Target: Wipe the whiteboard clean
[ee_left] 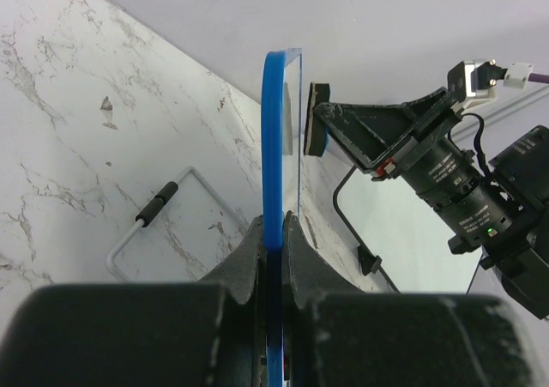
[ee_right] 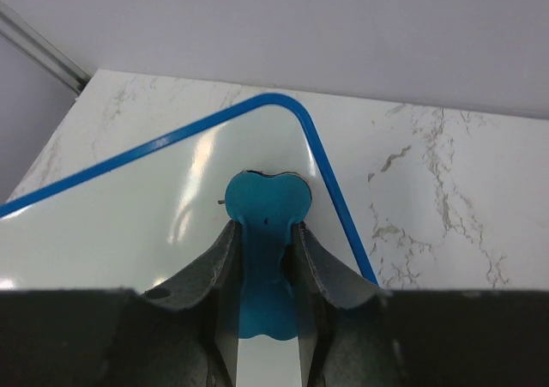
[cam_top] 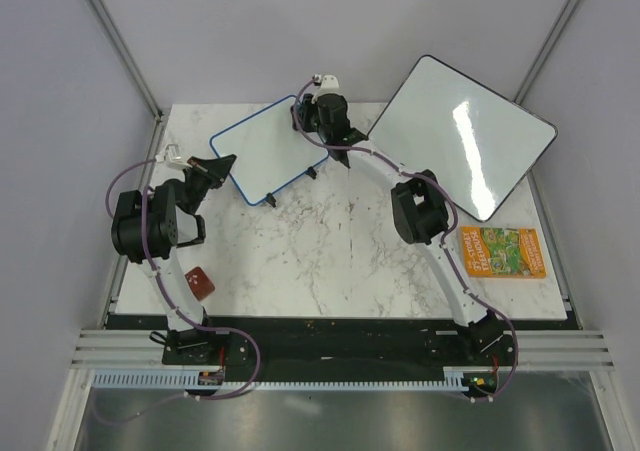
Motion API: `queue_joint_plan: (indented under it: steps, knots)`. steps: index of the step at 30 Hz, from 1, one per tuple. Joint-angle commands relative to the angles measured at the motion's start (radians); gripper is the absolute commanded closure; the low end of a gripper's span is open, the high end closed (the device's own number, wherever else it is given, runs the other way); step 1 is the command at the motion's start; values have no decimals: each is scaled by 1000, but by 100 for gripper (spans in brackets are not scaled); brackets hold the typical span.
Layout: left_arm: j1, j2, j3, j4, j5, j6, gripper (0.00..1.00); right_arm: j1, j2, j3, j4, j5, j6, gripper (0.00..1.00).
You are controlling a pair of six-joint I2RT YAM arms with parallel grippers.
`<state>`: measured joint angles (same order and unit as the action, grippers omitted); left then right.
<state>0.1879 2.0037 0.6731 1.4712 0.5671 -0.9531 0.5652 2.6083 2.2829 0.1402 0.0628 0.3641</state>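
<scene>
The small blue-rimmed whiteboard [cam_top: 262,151] lies tilted at the table's back left, its surface white with no scribbles showing. My left gripper [cam_top: 222,164] is shut on its near left edge; in the left wrist view the blue rim [ee_left: 274,138] runs edge-on between the fingers. My right gripper [cam_top: 318,104] is shut on a blue eraser [ee_right: 266,224] and holds it just off the board [ee_right: 154,224] near its far right corner. The eraser's felt pad [ee_left: 317,119] faces the board across a small gap in the left wrist view.
A larger black-rimmed whiteboard [cam_top: 465,151] lies at the back right. An orange and green booklet [cam_top: 502,252] lies at the right edge. A small brown block [cam_top: 199,284] sits near the front left. A wire foot [ee_left: 159,207] of the board rests on the marble.
</scene>
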Motion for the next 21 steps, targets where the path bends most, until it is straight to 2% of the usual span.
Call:
queue_joint_plan:
  steps: [1, 21]
  knots:
    - [-16, 27, -20, 192, 86, 117, 98, -19, 29, 119, -5, -17, -22, 100]
    - [-21, 10, -40, 192, 96, 132, 98, -18, 78, 185, -50, -118, -34, 100]
